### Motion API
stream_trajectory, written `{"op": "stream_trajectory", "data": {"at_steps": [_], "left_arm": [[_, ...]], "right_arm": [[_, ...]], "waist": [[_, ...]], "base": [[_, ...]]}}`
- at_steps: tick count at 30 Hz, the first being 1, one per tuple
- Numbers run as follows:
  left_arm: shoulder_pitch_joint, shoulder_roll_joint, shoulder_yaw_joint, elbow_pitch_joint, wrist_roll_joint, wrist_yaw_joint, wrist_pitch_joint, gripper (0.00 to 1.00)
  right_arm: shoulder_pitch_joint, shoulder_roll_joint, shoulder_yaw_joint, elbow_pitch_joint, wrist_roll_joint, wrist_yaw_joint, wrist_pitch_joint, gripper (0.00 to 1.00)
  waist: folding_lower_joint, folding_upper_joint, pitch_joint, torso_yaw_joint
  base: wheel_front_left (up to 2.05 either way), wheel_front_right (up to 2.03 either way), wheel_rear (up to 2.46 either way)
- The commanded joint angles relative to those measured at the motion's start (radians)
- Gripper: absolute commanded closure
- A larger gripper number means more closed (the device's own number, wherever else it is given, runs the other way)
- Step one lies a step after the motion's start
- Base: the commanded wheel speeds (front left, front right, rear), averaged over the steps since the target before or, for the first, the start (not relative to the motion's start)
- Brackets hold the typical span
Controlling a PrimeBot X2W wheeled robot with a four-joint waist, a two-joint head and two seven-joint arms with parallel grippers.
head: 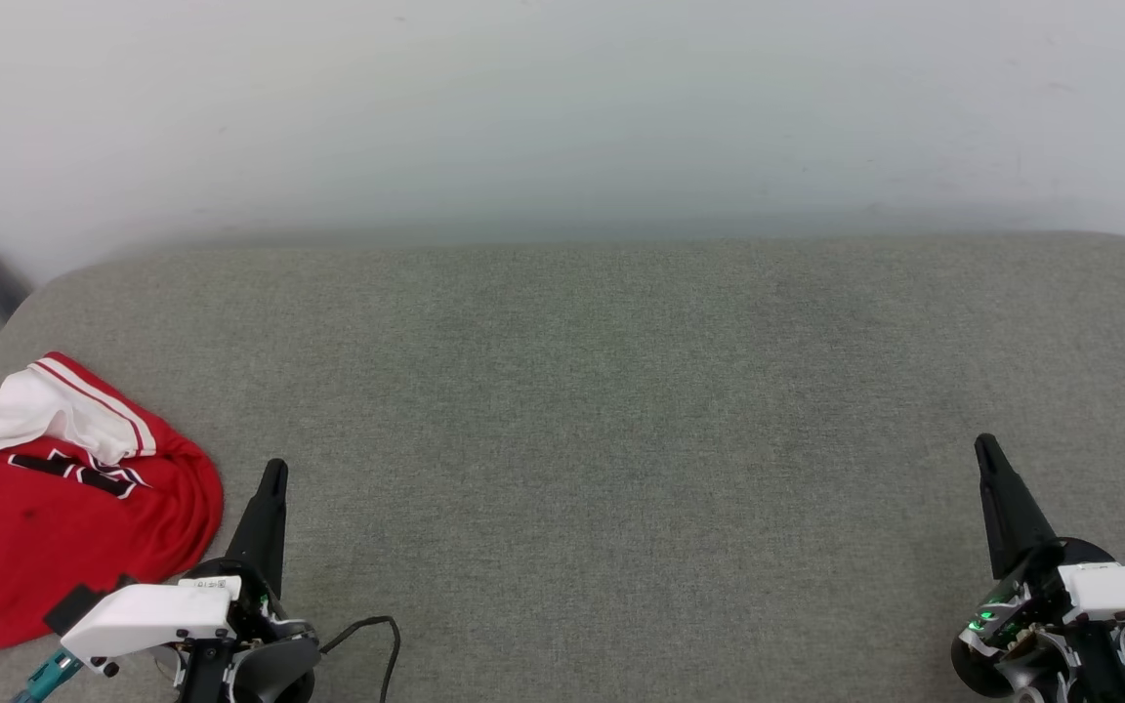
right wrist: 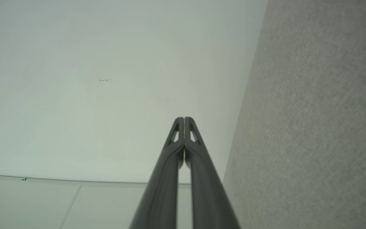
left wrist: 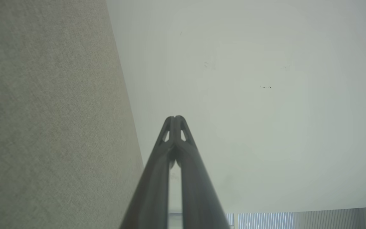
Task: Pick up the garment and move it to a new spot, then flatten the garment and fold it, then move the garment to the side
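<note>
Left claw (head: pixel 272 474) clenched, empty, just beside crumpled shirt (head: pixel 64 508); right claw (head: pixel 987 449) same. Best: open left wide, pinch thick fold.

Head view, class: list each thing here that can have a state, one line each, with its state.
garment: crumpled in a heap, unfolded, lying at the left end of the grey cushion, not held.
left claw: shut, empty, just right of the garment.
right claw: shut, empty, above the cushion's right end.
</note>
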Motion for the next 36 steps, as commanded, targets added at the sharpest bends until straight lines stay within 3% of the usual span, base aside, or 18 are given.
{"op": "stream_trajectory", "data": {"at_steps": [1, 20, 21, 36], "left_arm": [[-0.006, -0.003, 0.003, 0.000, 0.002, -0.003, 0.003, 1.00], [-0.006, -0.003, 0.003, 0.000, 0.002, -0.003, 0.002, 1.00], [0.000, 0.000, -0.001, 0.000, 0.000, 0.000, 0.000, 0.00], [0.009, 0.006, -0.072, -0.031, 0.049, 0.001, -0.066, 0.00]], "right_arm": [[-0.012, 0.005, 0.000, 0.001, -0.005, 0.000, 0.000, 1.00], [-0.012, 0.005, 0.000, 0.001, -0.005, 0.000, 0.000, 1.00], [0.000, 0.000, 0.000, -0.001, 0.000, 0.000, 0.000, 0.00], [0.024, -0.001, 0.047, -0.031, -0.050, 0.000, -0.066, 0.00]], "waist": [[0.0000, -0.0001, 0.000, 0.000], [0.0000, -0.0001, 0.000, 0.000], [0.0000, -0.0001, 0.000, 0.000], [0.0000, -0.0001, 0.002, 0.003]], "base": [[0.00, 0.00, 0.00], [0.00, 0.00, 0.00], [0.00, 0.00, 0.00], [0.00, 0.00, 0.00]]}}
